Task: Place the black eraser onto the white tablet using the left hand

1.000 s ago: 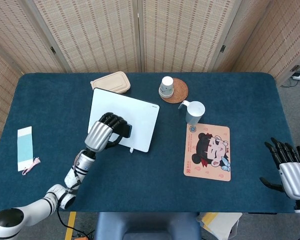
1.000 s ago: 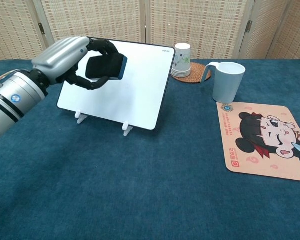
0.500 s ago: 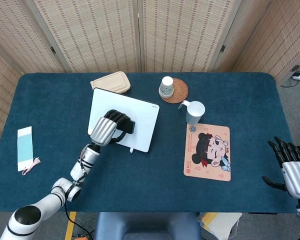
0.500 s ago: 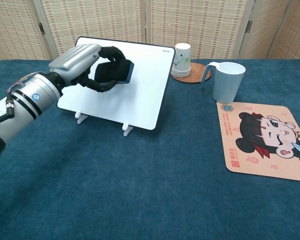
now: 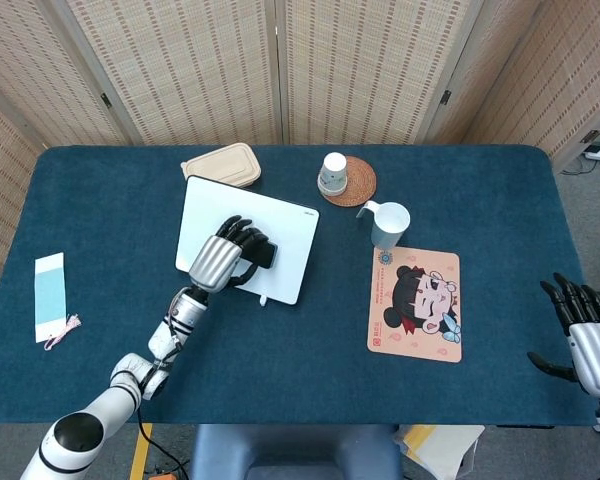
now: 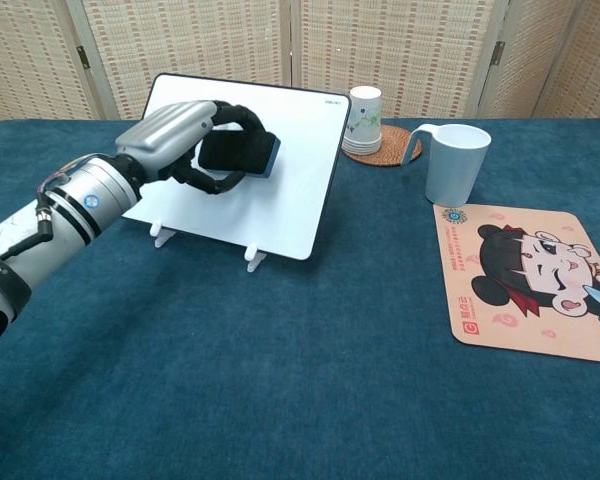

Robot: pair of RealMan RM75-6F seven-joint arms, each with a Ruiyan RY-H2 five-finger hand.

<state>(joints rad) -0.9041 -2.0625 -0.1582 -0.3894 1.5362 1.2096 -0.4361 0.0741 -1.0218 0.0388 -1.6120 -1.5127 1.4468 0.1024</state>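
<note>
The white tablet lies tilted on small stands at the middle left of the blue table. My left hand hovers over its middle and grips the black eraser, which has a blue edge. The eraser sits just above or against the tablet face; I cannot tell if it touches. My right hand hangs off the table's right edge with fingers spread and nothing in it; the chest view does not show it.
A beige lunch box lies behind the tablet. A paper cup stands on a brown coaster. A white mug stands beside a cartoon mouse pad. A pale blue card lies far left.
My left hand has carried the eraser rightward and forward over the tablet's middle. My right hand has drifted slightly right.
</note>
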